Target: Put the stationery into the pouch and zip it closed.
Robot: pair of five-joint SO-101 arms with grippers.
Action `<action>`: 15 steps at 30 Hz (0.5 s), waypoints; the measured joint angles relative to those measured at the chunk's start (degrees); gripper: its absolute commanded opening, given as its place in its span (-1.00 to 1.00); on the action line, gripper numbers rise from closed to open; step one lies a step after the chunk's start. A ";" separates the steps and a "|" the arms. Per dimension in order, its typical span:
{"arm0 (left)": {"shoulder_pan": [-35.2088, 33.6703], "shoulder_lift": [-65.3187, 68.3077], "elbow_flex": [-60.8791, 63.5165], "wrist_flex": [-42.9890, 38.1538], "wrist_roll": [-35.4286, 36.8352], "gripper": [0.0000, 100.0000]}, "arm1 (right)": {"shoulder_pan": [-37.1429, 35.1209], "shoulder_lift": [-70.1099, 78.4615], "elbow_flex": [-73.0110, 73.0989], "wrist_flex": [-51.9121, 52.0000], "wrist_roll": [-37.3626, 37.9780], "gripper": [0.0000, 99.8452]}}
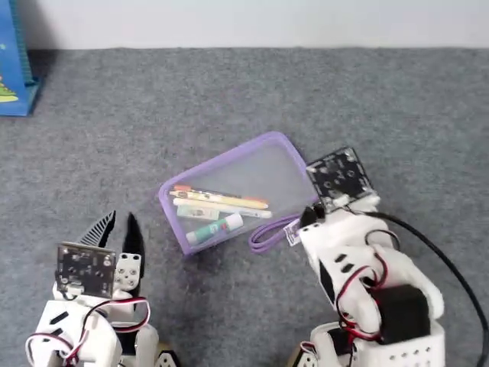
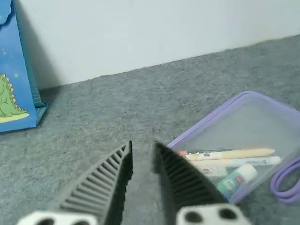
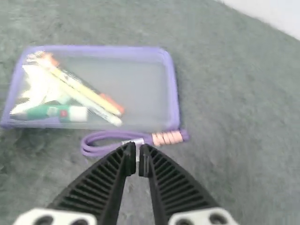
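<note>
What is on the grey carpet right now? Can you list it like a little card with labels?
pouch: clear with a purple edge, lying flat on the grey carpet
inside it: pens and a glue stick
purple strap: looped on the carpet beside the pouch
right gripper: pinched shut on nothing, above the purple strap
left gripper: open, holding nothing, apart from the pouch
blue box: far corner, by the wall
zip: cannot tell if closed
</note>
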 measured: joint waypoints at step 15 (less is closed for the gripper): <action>0.00 0.18 21.45 -8.97 -1.49 -0.97 | 5.80 -27.52 37.01 -12.40 0.00 -0.98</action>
